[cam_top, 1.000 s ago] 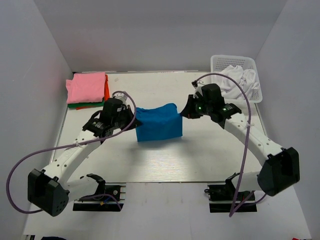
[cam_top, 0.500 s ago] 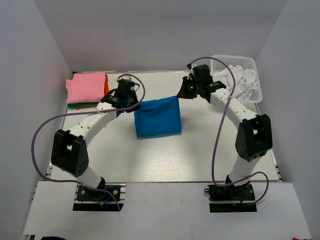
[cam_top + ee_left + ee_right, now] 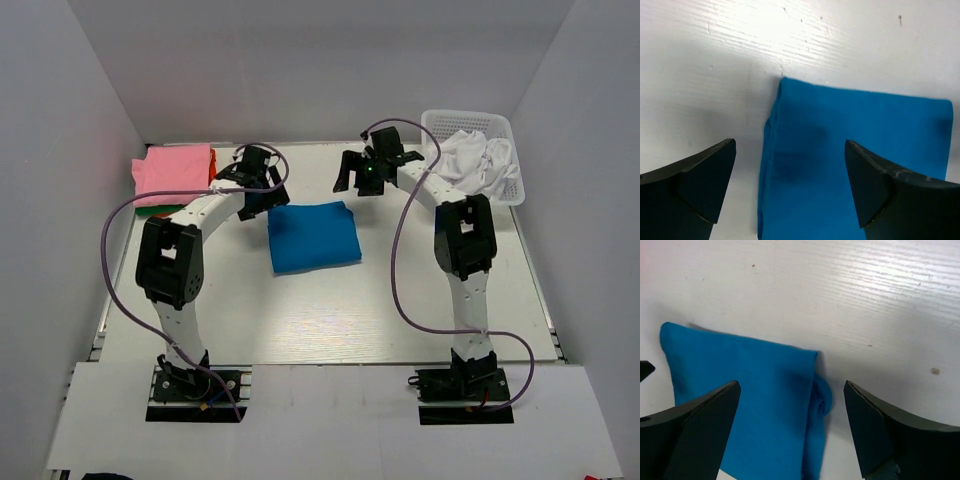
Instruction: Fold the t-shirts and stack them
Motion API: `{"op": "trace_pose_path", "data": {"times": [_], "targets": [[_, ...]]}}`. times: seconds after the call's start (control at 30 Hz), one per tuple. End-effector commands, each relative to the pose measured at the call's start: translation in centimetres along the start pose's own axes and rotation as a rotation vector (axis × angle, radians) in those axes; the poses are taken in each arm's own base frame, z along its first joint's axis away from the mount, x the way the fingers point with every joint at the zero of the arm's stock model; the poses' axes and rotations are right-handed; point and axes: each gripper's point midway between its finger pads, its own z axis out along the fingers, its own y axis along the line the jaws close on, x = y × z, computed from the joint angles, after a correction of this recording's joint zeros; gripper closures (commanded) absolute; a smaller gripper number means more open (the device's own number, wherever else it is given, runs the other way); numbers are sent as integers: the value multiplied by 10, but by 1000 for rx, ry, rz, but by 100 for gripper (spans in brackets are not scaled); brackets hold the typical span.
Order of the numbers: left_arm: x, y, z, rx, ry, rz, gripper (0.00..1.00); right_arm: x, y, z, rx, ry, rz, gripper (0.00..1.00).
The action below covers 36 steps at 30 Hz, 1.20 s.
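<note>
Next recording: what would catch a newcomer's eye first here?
The bright blue shirt lies folded flat mid-table, with the left gripper and right gripper both open over its far edge. A pink shirt tops a stack at the far left corner, and a white basket at the far right holds crumpled white cloth.

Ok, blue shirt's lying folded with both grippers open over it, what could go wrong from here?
1. The blue shirt has a loose rolled edge on one side; gripping it with the left gripper or right gripper could let the fold open.
2. The right arm's purple cable loops close to the white basket and might snag its rim when that arm swings.
3. The pink-topped stack sits in the far-left corner; a carried shirt could nudge it askew.
</note>
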Motion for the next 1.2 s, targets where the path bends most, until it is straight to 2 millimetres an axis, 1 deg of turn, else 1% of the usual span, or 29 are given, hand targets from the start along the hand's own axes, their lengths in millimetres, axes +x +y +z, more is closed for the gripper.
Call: {"op": "trace_pose_path", "data": {"times": [0.0,0.03,0.07,0.1,0.13,0.17,0.2,0.23,0.27,0.3,0.37,0.4,0.43,0.47,0.5,0.53,0.57,0.63,0.67,0.7,0.73,0.8,0.83,0.87,0.93,1.03,1.07,1.13,1.17], "targets": [[-26,-2,-18,9,-54,-16,0,-31,15,-20,-41,-61,-64,10],[-16,-2,-22,35,-34,-15,0,-30,12,-20,-27,-66,-68,10],[-15,-5,-24,68,-42,-18,0,-41,24,-41,-32,-117,-88,10],[2,2,-21,69,-10,-2,0,-10,10,-34,-13,-56,-66,10],[10,2,-22,91,7,-1,0,-24,20,-49,-41,-128,-86,10],[15,3,-22,101,14,-1,0,-25,27,-62,-52,-149,-87,10],[22,1,-22,117,19,6,0,-13,23,-69,-41,-143,-78,10],[37,7,-20,118,51,9,0,-2,16,-67,-24,-137,-67,10],[48,6,-19,121,75,20,0,12,9,-66,-8,-116,-51,10],[58,7,-15,138,96,21,0,7,16,-80,-14,-144,-58,10],[70,7,-10,162,129,21,0,27,7,-77,1,-104,-31,10],[73,8,-5,169,119,21,0,24,14,-87,-16,-122,-35,10],[77,9,-1,169,119,21,0,26,14,-89,-23,-126,-34,10],[81,11,6,166,123,21,2,38,14,-90,-26,-104,-26,10],[80,8,11,181,120,20,4,37,15,-94,-33,-112,-29,10],[87,8,15,182,143,21,11,42,13,-94,-28,-107,-26,10],[98,8,22,177,175,30,14,45,12,-97,-20,-107,-25,10],[101,3,28,205,186,29,23,46,12,-105,-10,-120,-29,10],[106,3,30,214,199,29,32,47,8,-106,13,-127,-25,10],[108,-4,29,237,198,37,39,48,4,-106,24,-125,-23,10],[112,-6,33,241,202,45,49,46,7,-112,26,-140,-25,10],[119,-3,39,212,219,86,76,48,1,-114,54,-147,-21,10],[121,-2,42,185,222,116,93,46,1,-117,61,-161,-21,10],[118,0,41,167,215,118,100,45,-2,-120,76,-169,-19,10],[115,1,43,137,200,152,100,47,-4,-123,84,-180,-13,10],[77,12,39,4,102,207,100,51,-9,-127,102,-188,-7,10],[51,17,31,-65,34,227,100,50,-10,-131,115,-199,-13,10],[19,25,19,-100,-27,282,100,54,-14,-130,126,-199,-12,10],[3,16,12,-80,-63,311,100,51,-16,-134,140,-218,-11,10]]}}
